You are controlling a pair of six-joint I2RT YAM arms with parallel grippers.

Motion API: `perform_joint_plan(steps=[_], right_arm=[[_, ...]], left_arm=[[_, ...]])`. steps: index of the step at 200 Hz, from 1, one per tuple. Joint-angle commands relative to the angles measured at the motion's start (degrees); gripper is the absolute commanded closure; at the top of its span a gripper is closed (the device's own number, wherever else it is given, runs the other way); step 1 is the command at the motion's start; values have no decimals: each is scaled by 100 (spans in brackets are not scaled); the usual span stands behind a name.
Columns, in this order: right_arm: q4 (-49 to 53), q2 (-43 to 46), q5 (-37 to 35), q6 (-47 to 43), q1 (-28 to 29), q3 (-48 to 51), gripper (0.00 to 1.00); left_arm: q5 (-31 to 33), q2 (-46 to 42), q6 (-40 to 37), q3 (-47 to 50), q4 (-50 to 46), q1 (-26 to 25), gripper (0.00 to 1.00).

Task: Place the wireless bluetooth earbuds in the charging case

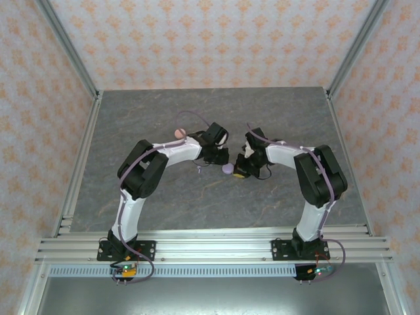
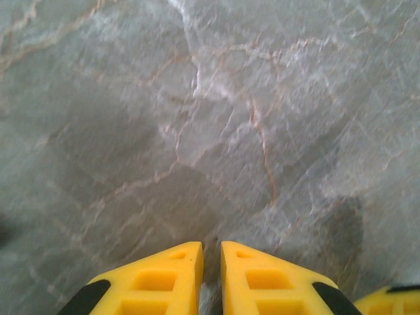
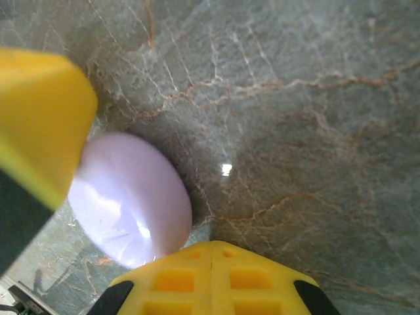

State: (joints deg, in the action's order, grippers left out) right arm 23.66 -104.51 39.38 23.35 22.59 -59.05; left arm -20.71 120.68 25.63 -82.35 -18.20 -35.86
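Grey marbled table (image 1: 197,203): left gripper (image 2: 211,252) jaws a slit apart, nothing visible between; right gripper (image 3: 211,246) jaws pressed together, just beside the lilac case (image 3: 131,203)

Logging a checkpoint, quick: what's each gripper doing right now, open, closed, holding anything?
Left gripper: slightly open, nothing visibly held.
Right gripper: closed, nothing visibly held; the lilac case sits just beside it.

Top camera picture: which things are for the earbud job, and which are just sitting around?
For the job:
lilac round case
pink round case
left gripper, slightly open
right gripper, shut, beside the lilac round case

Just there:
grey stone-look table
patterned walls
metal frame rail
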Motion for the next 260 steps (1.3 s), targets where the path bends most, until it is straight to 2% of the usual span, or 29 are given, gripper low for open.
perform_joint_plan(steps=[1,95,136,164,193,220,240,260], right_arm=[[11,-161,-512,64,13,-252,94],[344,-238,-813,-57,10,-615,93],[572,138,-1255,-136,11,-560,91],[603,581,-1334,-103,-39,-372,88],[291,1146,-952,90,-193,141,82],[-257,1615,-439,437,-238,764,70],[-843,1801,36,790,-240,1240,66],[-1241,1884,217,1015,-203,1604,63]], left_arm=[[-46,-315,31,373,-228,-123,83],[223,-817,87,809,-431,-378,83],[391,-1091,134,959,-415,-361,83],[160,-1448,200,1100,-230,-235,81],[-314,-1632,259,1273,108,-72,75],[-730,-1595,259,1355,280,34,68],[-944,-1548,243,1397,389,70,64],[-1091,-1491,219,1421,432,74,61]])
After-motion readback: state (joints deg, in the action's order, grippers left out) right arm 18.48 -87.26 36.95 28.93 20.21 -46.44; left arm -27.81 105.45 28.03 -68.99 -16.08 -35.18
